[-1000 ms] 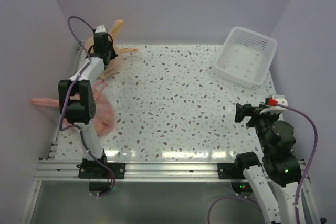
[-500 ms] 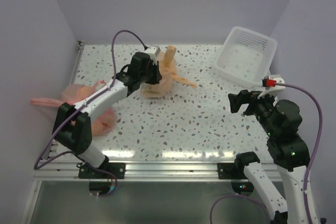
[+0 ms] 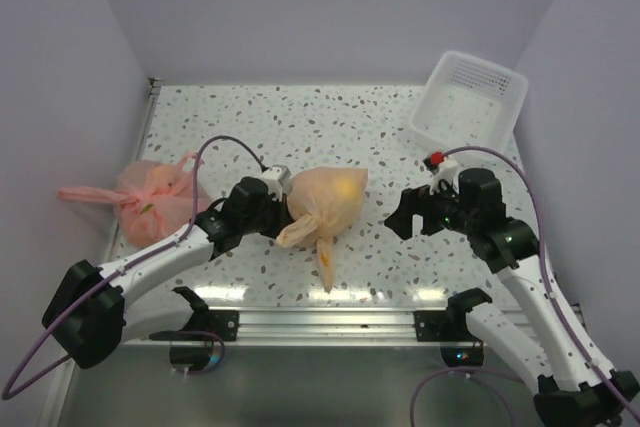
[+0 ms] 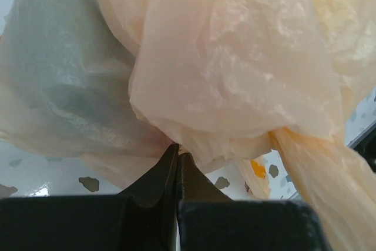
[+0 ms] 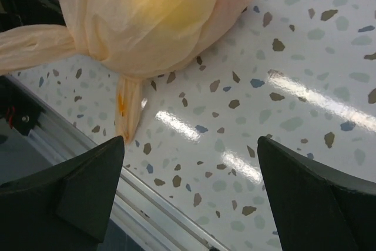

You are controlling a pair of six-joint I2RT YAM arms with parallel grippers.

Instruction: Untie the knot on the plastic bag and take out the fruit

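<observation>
Step in hand: staging the bag for untying; the knot is not yet worked and nothing is out.

- The left pincer [image 3: 283, 209] is clenched on a fold of film of the thin, translucent pale peach-orange plastic bag [image 3: 328, 199]. In the left wrist view its two black fingers [image 4: 154, 183] meet with film nipped between them.
- The bag sits near the front middle of the speckled white surface [image 3: 380, 137], between the two arms. I cannot tell whether it rests on the surface or hangs just above it.
- The twisted knot [image 3: 311, 231] is at the bag's near-left side, with one handle ear trailing toward the front edge.
- A round yellow-orange fruit [image 5: 167, 1] glows through the film and is still fully enclosed.
- The right pincer [image 3: 405, 217] is released, with its jaws wide apart. It sits near the bag's right side, not touching.

Next move, as I judge it: the right pincer must come in and take one ear close to the knot while the left holds the film taut. The film is slippery and could tear if it is jerked.

Change over the last half second: the left arm has swung the bag from mid-surface forward to the near middle, and the right arm has reached inward toward it. The salmon-pink tied bag [image 3: 158, 195] at the left and the white perforated plastic basket [image 3: 468, 107] at the far right have not moved.
</observation>
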